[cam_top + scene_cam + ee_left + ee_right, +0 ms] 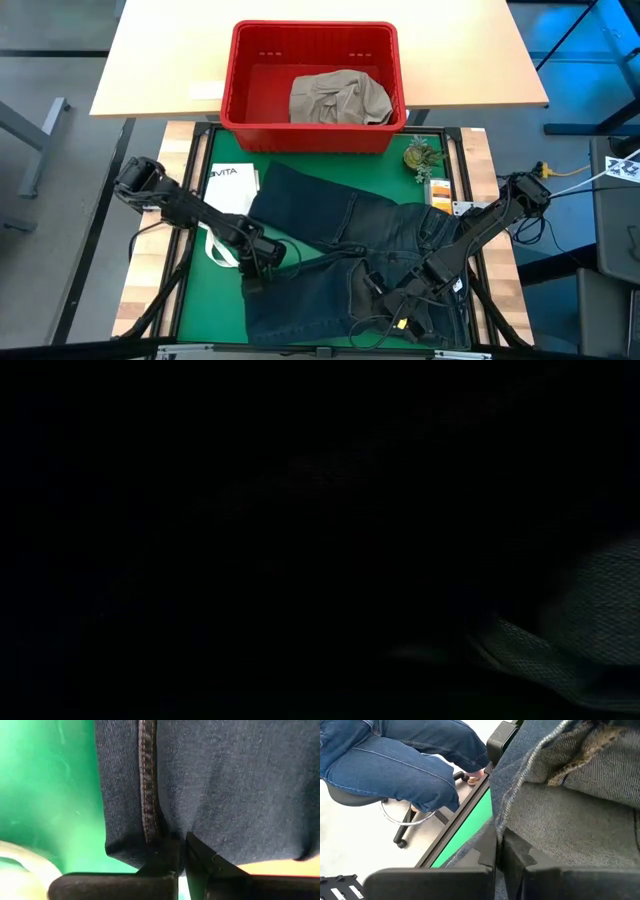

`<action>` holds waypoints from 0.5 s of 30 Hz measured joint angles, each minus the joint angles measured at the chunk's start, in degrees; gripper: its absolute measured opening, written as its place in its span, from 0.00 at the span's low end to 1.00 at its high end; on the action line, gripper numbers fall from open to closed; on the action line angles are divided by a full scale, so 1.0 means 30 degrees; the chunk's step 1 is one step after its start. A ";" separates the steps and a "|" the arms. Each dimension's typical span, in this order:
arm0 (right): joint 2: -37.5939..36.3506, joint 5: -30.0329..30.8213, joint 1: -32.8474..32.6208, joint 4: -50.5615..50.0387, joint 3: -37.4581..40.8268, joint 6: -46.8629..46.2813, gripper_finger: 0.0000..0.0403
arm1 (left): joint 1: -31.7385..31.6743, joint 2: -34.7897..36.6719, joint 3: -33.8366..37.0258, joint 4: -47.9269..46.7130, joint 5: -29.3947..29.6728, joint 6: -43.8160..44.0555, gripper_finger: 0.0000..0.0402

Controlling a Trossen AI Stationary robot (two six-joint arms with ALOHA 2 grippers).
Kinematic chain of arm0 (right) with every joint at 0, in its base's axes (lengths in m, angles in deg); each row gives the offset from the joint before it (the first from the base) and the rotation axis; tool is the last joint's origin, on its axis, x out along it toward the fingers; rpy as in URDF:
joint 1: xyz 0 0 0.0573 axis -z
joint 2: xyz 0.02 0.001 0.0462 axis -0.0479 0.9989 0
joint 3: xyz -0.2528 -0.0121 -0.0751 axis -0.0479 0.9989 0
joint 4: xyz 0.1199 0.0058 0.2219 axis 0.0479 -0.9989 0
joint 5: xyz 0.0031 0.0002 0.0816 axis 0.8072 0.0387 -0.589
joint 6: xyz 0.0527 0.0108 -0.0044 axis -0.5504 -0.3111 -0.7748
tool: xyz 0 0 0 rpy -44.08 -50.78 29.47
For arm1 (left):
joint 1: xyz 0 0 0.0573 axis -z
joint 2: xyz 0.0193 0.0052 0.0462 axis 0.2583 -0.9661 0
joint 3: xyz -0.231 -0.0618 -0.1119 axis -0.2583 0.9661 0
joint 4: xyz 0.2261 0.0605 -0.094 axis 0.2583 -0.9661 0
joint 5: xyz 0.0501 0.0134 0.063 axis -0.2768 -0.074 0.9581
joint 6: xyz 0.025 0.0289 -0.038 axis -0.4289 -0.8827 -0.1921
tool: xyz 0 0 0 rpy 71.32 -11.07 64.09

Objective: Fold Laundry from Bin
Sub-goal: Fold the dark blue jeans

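Dark blue denim jeans (350, 255) lie spread over the green mat (205, 300) on the desk, in front of the red slotted plastic bin (240, 80).

Left hand (252, 283): fingers pinched together on the jeans' stitched edge, cloth directly ahead of it.

Right hand (368, 290): fingers closed on a fold of the same denim, near the desk's front edge.

A khaki-beige crumpled garment (338, 98) sits inside the bin, well beyond both hands.

A white tote bag (228, 192) lies just behind the left hand.

We see the dark blue denim jeans (340, 250) spread on the green table mat (205, 300), with the red slotted plastic bin (313, 60) behind them holding a crumpled khaki-beige garment (338, 98).
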State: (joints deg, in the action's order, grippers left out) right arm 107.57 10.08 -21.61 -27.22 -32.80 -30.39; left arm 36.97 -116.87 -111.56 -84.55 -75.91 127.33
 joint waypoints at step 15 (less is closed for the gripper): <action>0.0000 0.1051 0.0000 0.0036 0.0000 0.0022 0.04 | 0.3900 0.3063 -0.0015 -0.1915 0.5744 0.4954 0.00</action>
State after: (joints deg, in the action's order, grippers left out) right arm 107.57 13.23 -21.61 -27.11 -32.80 -30.33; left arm 48.67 -107.68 -111.60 -90.29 -58.68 142.19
